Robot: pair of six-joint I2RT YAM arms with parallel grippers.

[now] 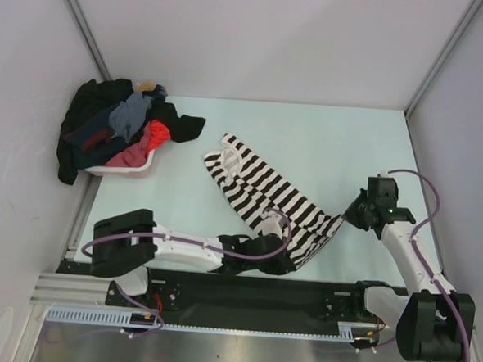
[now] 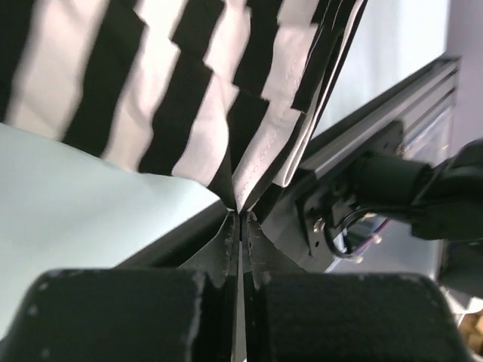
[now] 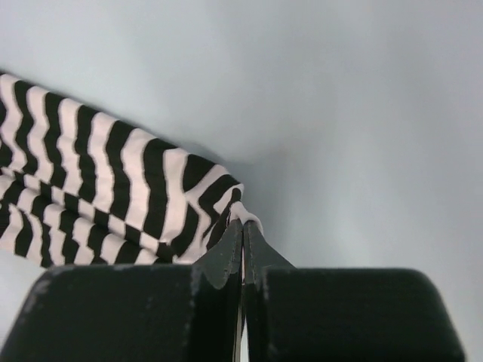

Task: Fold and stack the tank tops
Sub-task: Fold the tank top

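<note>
The black-and-white striped tank top [image 1: 261,190] lies stretched diagonally across the middle of the pale table [image 1: 342,146]. My left gripper [image 1: 288,258] is at its near hem, shut on a fold of the striped cloth [image 2: 196,113] that rises from the fingertips [image 2: 240,219]. My right gripper [image 1: 344,218] is at the top's right corner and is shut on that corner [image 3: 226,192], which bunches just above the closed jaws [image 3: 243,222]. A dark piece with red trim [image 1: 92,139] lies in the heap at the back left; no lettering on it shows.
A pale pink basket [image 1: 131,170] at the back left is heaped with dark, grey and red clothes [image 1: 134,121] that spill over its sides. The black front rail [image 1: 251,292] runs along the near edge, right beside the left gripper. Walls enclose the table on three sides.
</note>
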